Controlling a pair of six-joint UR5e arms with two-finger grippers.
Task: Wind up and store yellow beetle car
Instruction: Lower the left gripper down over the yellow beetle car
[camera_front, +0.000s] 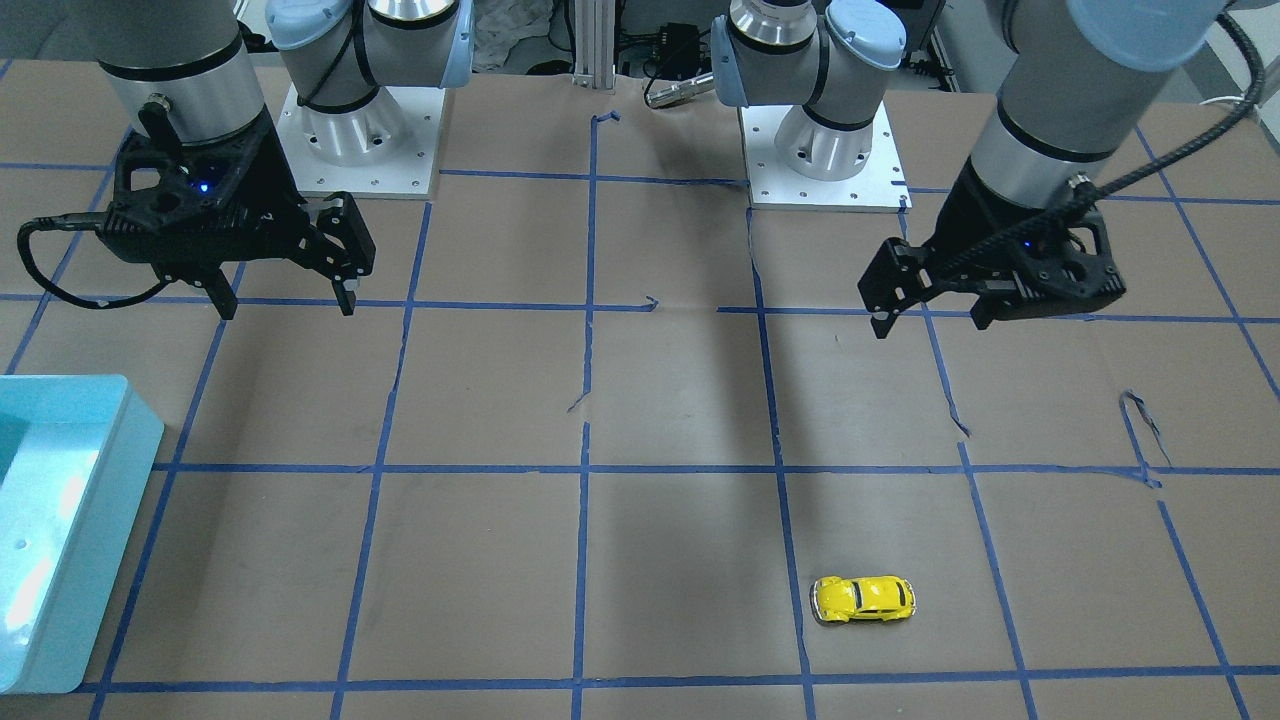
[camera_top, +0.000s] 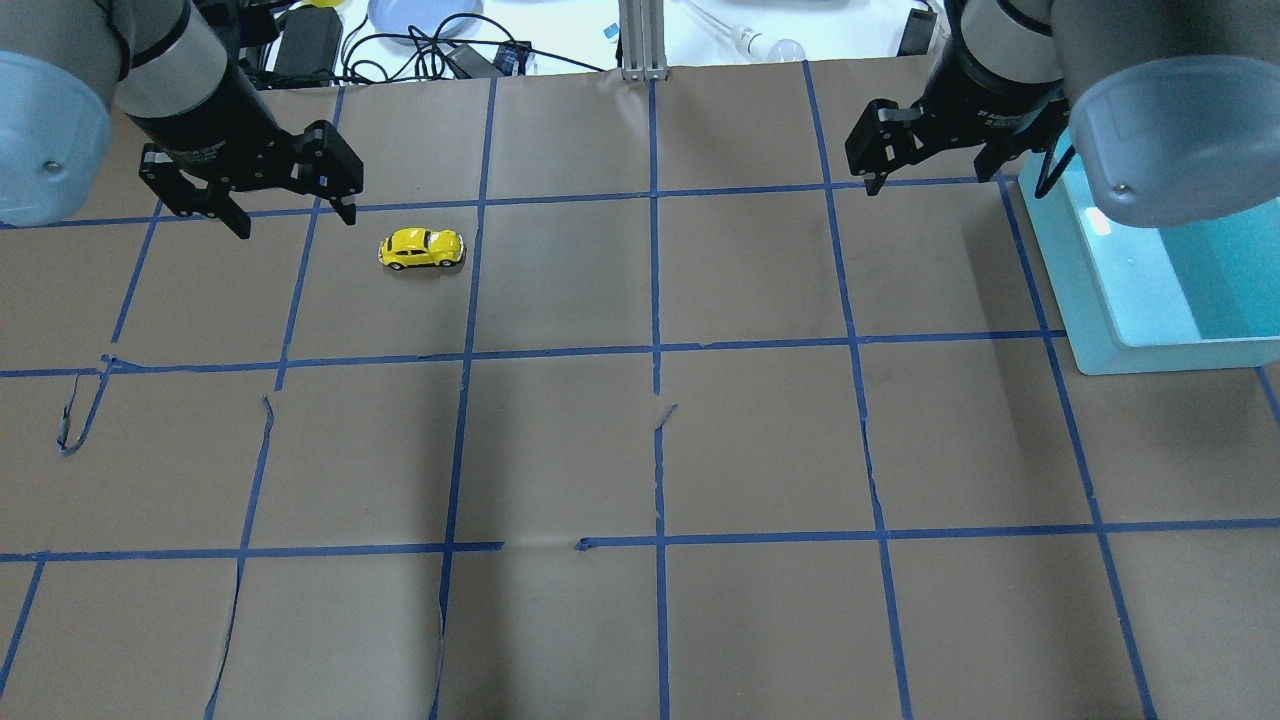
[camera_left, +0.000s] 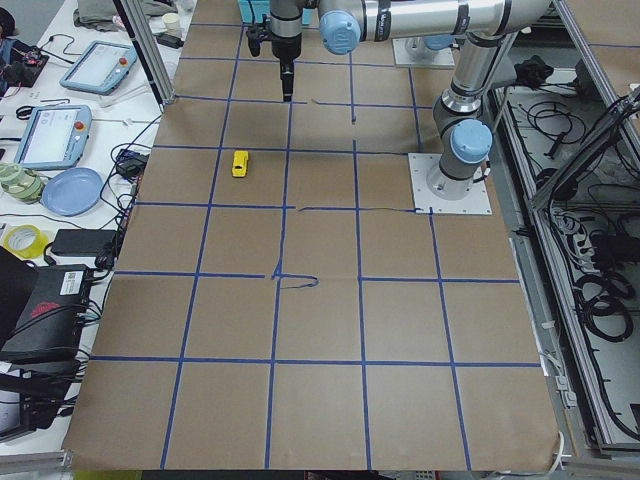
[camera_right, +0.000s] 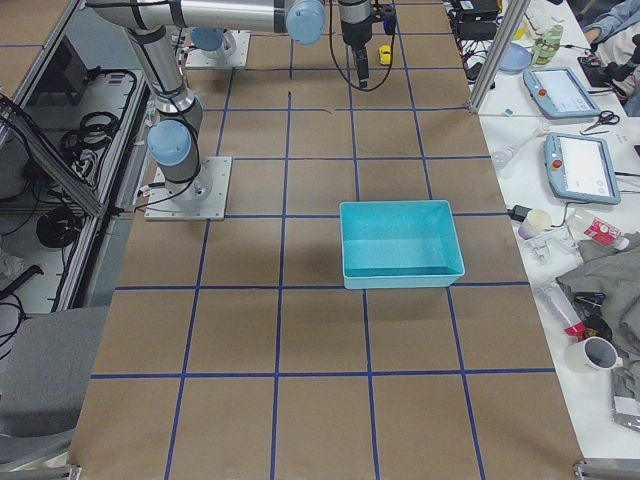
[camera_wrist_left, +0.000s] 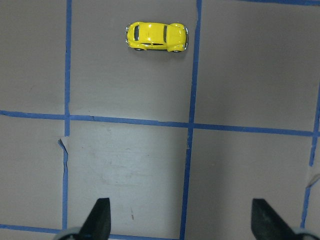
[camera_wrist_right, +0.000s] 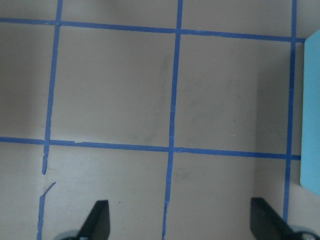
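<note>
The yellow beetle car (camera_top: 422, 248) stands on its wheels on the brown paper, on the far left of the table. It also shows in the front view (camera_front: 863, 598), the left wrist view (camera_wrist_left: 156, 36) and the left side view (camera_left: 240, 163). My left gripper (camera_top: 295, 212) hangs open and empty above the table, to the left of the car and apart from it; it also shows in the front view (camera_front: 930, 322) and its own wrist view (camera_wrist_left: 181, 212). My right gripper (camera_top: 930, 178) is open and empty at the far right, next to the bin, and shows in the front view (camera_front: 287, 308).
A light-blue bin (camera_top: 1170, 358) stands on the right side of the table, seen in the front view (camera_front: 100, 530), the right side view (camera_right: 400, 272) and at the right wrist view's edge (camera_wrist_right: 312, 110). Blue tape lines grid the paper. Cables and tablets lie beyond the far edge.
</note>
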